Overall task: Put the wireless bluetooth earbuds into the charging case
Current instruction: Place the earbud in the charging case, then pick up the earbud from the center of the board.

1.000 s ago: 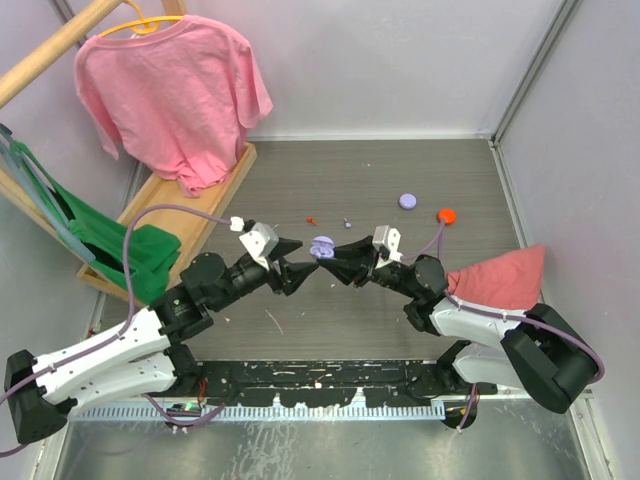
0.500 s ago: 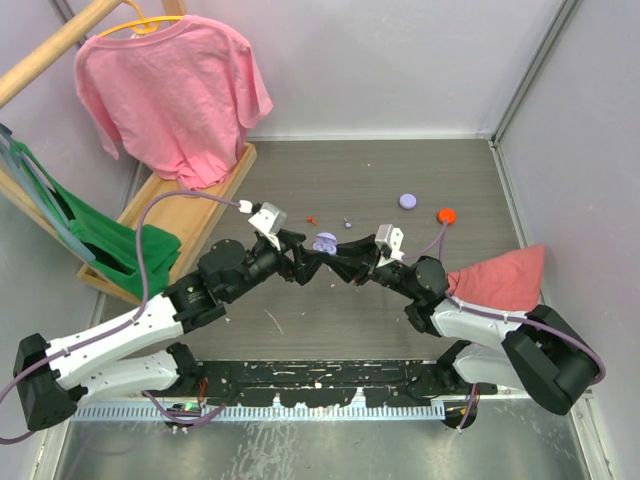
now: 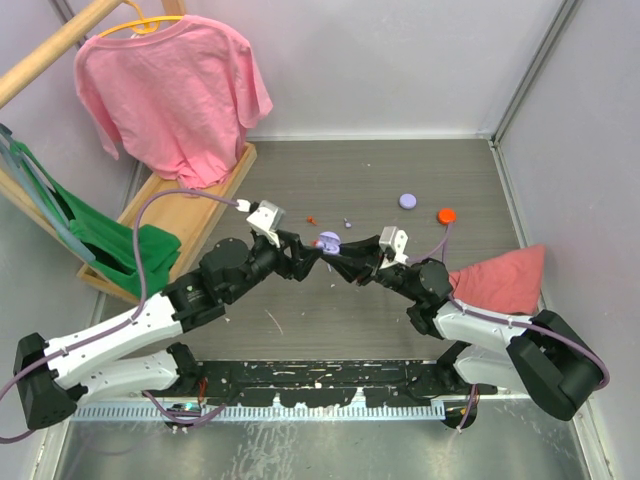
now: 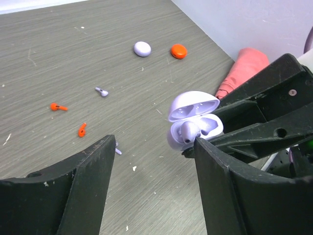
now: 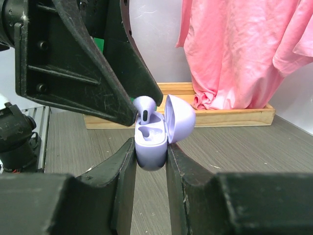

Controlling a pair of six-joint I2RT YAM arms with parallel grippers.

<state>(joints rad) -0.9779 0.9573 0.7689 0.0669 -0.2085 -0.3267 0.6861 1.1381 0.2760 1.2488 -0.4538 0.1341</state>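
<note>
- Right claw (image 5: 150,145) clamped on the lilac case (image 5: 151,152), centre frame, held above the bench (image 4: 58,44). The lid (image 5: 179,119) is hinged open and the open side faces the other arm, presumably so that arm can load it.
- Left claw (image 4: 154,142) apart, nothing between its fingers; one tip is just beside the case.
- One earbud (image 4: 189,130) sits in one well, head standing proud. Probably not fully seated, but the view is poor.
- Other well looks empty.
- Loose earbud (image 4: 101,91), lilac, lies on the bench in the upper left of the left-wrist view, well apart from the case. Judged the next pick.
- Risk: pressing the bud home could twist the case in its grip.
</note>
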